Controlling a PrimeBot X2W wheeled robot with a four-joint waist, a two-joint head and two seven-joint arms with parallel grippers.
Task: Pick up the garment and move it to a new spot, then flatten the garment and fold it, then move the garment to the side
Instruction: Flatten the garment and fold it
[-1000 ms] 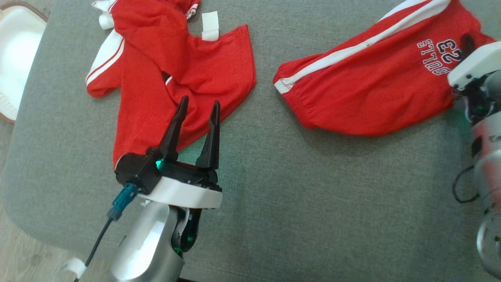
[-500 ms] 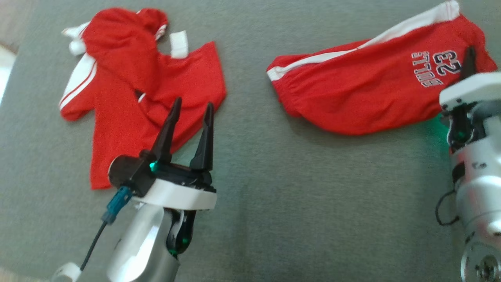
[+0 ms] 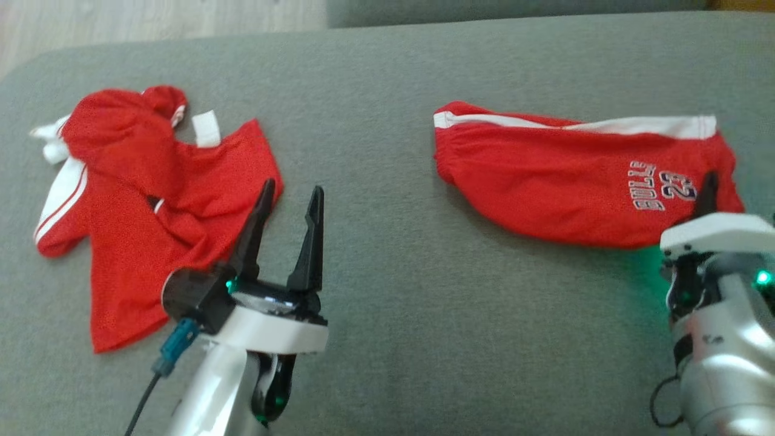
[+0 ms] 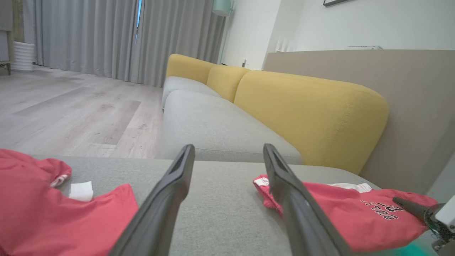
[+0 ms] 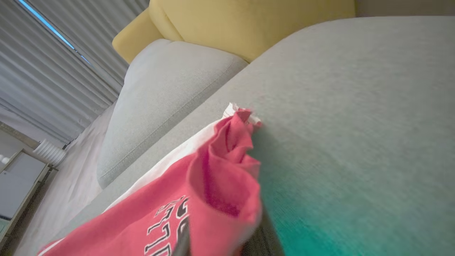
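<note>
Red shorts (image 3: 563,188) with a white side stripe and "BULLS 23" print lie across the right of the grey sofa seat (image 3: 387,290). My right gripper (image 3: 706,183) is shut on their printed end, and in the right wrist view the red cloth (image 5: 220,177) bunches up between the fingers. A crumpled red shirt (image 3: 139,224) with white trim lies at the left. My left gripper (image 3: 292,188) hovers open beside the shirt's right hem, holding nothing. The left wrist view looks between the open left gripper (image 4: 228,147) at the shirt (image 4: 53,213) and the shorts (image 4: 337,213).
Beyond the seat run yellow back cushions (image 4: 305,113) and another grey seat (image 4: 213,124). Wooden floor (image 4: 71,110) lies past the far left edge, with grey curtains (image 4: 106,35) behind. Bare grey fabric spans the middle between the two garments.
The head camera has tilted, shifting the whole picture. The right gripper has drawn the printed end of the shorts nearer to me, turning them level. The left gripper stays open by the shirt.
</note>
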